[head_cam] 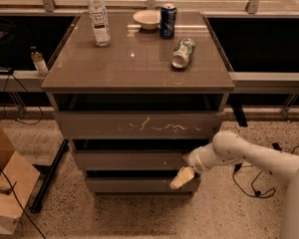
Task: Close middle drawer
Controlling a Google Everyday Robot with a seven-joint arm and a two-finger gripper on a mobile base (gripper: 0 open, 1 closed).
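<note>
The middle drawer (129, 160) is the plain grey-brown front below the scratched top front (139, 125). It stands slightly out from the cabinet, with a dark gap above it. My gripper (182, 178) is at the drawer's right end, its pale tip just below the front's lower edge and in front of the bottom drawer (134, 184). My white arm (239, 153) reaches in from the right, with the wrist against the drawer's right end.
On the cabinet top (139, 63) stand a water bottle (98, 17), a white bowl (147, 19) and a blue can (167, 20); a green can (182, 53) lies on its side. Cardboard boxes (7, 193) and cables (249, 183) are on the floor.
</note>
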